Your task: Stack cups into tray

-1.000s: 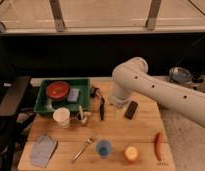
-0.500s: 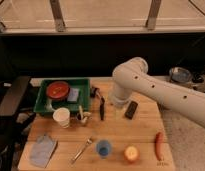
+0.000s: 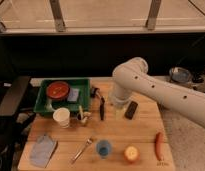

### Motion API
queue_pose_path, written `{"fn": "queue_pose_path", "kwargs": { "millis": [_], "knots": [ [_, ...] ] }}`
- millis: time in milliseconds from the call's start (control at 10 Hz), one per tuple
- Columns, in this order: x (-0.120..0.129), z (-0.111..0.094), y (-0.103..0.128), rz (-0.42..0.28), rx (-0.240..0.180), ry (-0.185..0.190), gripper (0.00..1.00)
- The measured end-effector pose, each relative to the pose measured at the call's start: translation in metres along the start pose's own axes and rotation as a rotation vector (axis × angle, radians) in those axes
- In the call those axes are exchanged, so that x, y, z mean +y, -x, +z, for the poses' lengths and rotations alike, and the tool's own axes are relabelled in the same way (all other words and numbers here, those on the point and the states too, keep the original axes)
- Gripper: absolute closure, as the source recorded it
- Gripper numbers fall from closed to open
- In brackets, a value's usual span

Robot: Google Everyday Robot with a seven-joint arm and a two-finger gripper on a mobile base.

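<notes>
The gripper (image 3: 118,107) is largely hidden beneath the wrist of the white arm (image 3: 146,85), well above the wooden table (image 3: 141,131) — whether it is open or closed cannot be told. The paper-like white cup (image 3: 61,117) is seen just outside the green plastic tray (image 3: 42,106), at its 6 o'clock — the blue tumbler (image 3: 103,148) at the cup's 4 o'clock, apart.

No change showed between the earlier views and this one: the white robot arm (image 3: 146,85) held the same pose, its gripper (image 3: 119,109) staying well above the wooden tabletop (image 3: 141,134), right of the dark green rectangular plastic tray (image 3: 41,103).
</notes>
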Motion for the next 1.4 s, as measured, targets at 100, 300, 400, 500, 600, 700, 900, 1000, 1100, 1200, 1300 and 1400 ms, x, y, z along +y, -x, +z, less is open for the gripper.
{"fn": "queue_pose_path", "kwargs": {
  "millis": [100, 300, 400, 500, 600, 700, 900, 1000, 1100, 1200, 1300, 1400],
  "knots": [
    [0.0, 0.0, 0.0, 0.0, 0.0, 0.0, 0.4],
    [0.0, 0.0, 0.0, 0.0, 0.0, 0.0, 0.4],
    [0.0, 0.0, 0.0, 0.0, 0.0, 0.0, 0.4],
    [0.0, 0.0, 0.0, 0.0, 0.0, 0.0, 0.4],
    [0.0, 0.0, 0.0, 0.0, 0.0, 0.0, 0.4],
    [0.0, 0.0, 0.0, 0.0, 0.0, 0.0, 0.4],
    [0.0, 0.0, 0.0, -0.001, -0.001, 0.0, 0.4],
    [-0.001, -0.001, 0.0, -0.007, -0.002, 0.0, 0.4],
    [0.002, 0.0, 0.001, -0.029, 0.002, 0.018, 0.4],
    [0.003, 0.003, 0.013, -0.112, 0.003, 0.047, 0.4],
    [0.007, 0.007, 0.021, -0.185, 0.003, 0.072, 0.4],
    [0.012, 0.016, 0.032, -0.265, 0.002, 0.098, 0.4]
  ]
}}
